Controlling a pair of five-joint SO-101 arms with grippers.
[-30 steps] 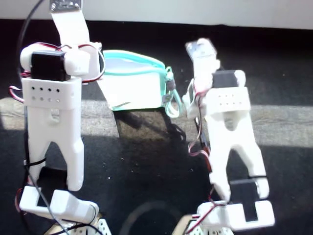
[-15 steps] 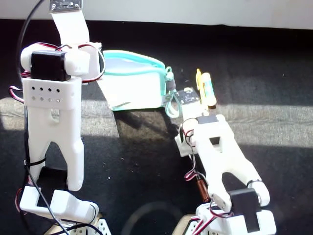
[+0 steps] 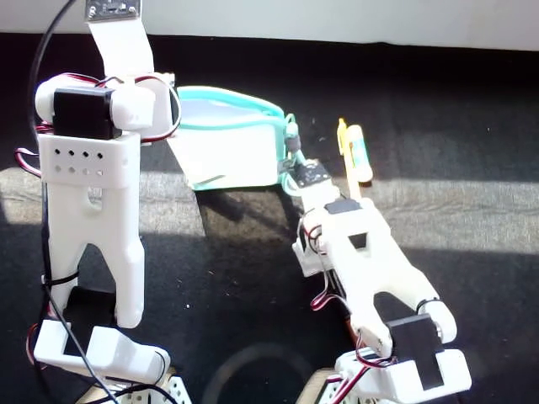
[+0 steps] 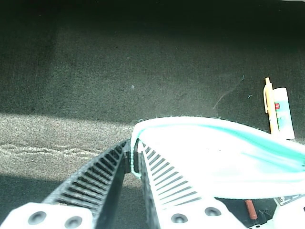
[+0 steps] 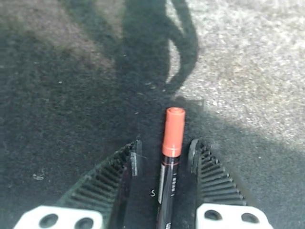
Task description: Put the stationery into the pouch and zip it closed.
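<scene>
A white pouch with a teal zipper rim hangs open above the mat. My left gripper is shut on the teal edge at the pouch's left end. A marker with an orange cap lies on the dark mat. My right gripper is open and straddles it, with a gap on each side. In the high view the right arm is folded low in front of the pouch's right end. A yellow pen and a white tube lie side by side to the right of the pouch.
The pouch's teal pull loop dangles at its right end, close to the right arm's wrist. A sunlit grey strip crosses the dark mat. The pen and tube rest beyond the pouch rim.
The right arm has dropped from upright beside the pouch's right end to low over the mat, uncovering the yellow pen and tube. The left arm and pouch have stayed put.
</scene>
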